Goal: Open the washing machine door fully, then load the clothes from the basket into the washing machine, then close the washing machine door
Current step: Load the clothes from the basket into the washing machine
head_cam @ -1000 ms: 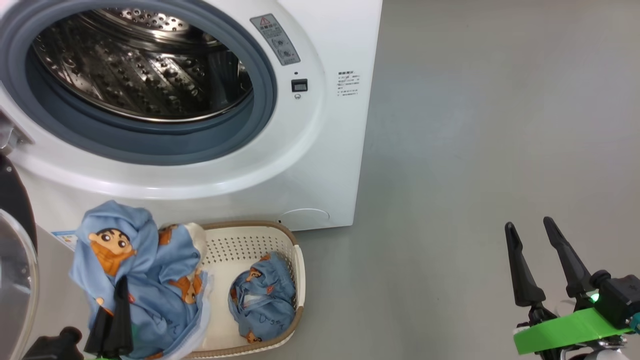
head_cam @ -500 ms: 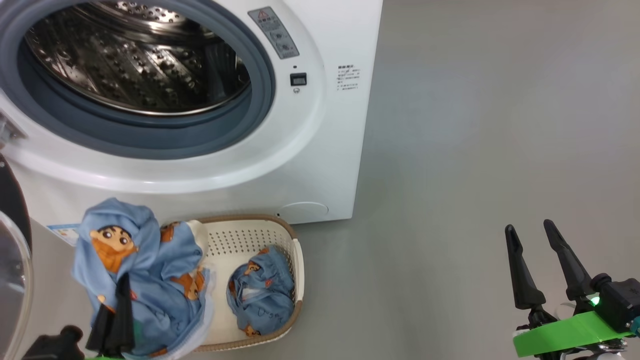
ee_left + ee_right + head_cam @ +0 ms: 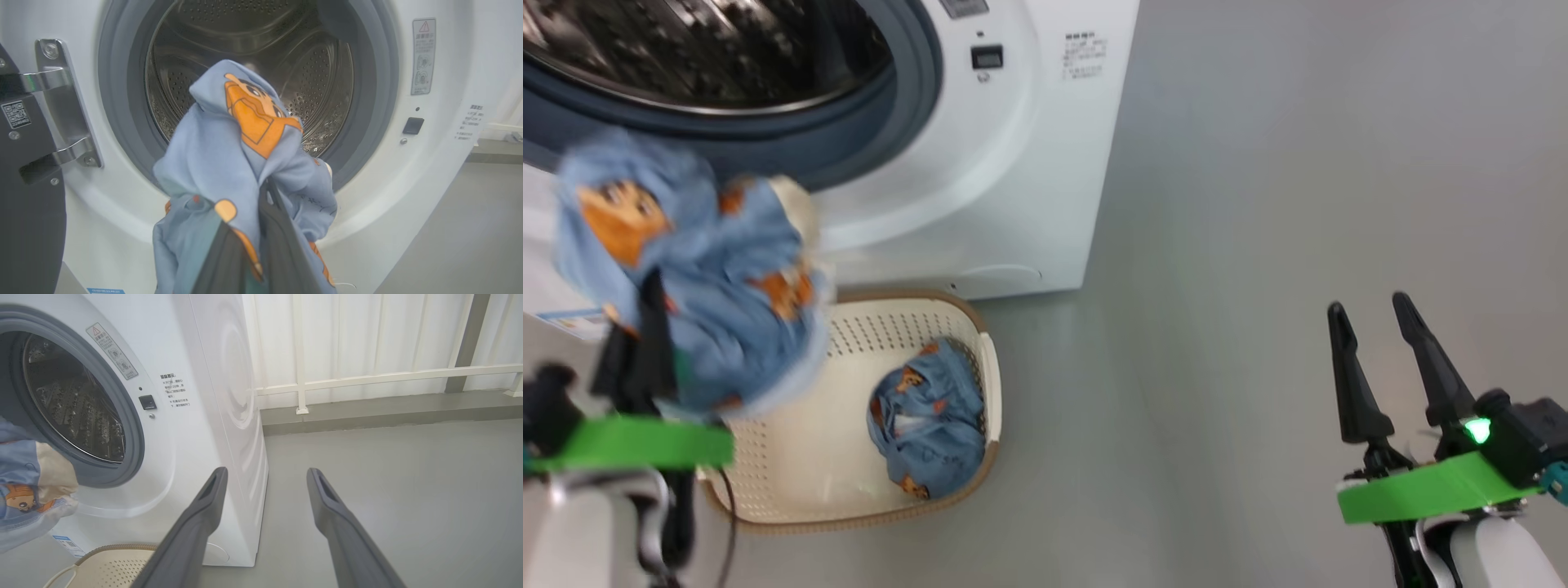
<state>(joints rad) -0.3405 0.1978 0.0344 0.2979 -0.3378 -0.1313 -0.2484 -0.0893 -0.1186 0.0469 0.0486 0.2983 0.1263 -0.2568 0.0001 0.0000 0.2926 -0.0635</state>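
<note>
Clothes (image 3: 229,163), a blue printed bundle, hang pinched in the closed left gripper (image 3: 264,192) just short of the open drum (image 3: 253,41) of the washing machine (image 3: 441,61), dead ahead along the fingers (image 3: 282,228). The door (image 3: 28,228) stands swung aside at the left, so the mouth looks free. Another garment (image 3: 927,425) lies in the basket (image 3: 990,384) below; the right gripper (image 3: 1368,306) hangs spread, empty, well apart.

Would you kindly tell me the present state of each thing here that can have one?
washing machine door: open, swung aside.
washing machine: drum exposed, no clothes seen inside.
basket: on the floor, one bundle inside.
held clothes: raised before the drum opening.
left pincer: shut on held clothes.
right pincer: open, empty.
</note>
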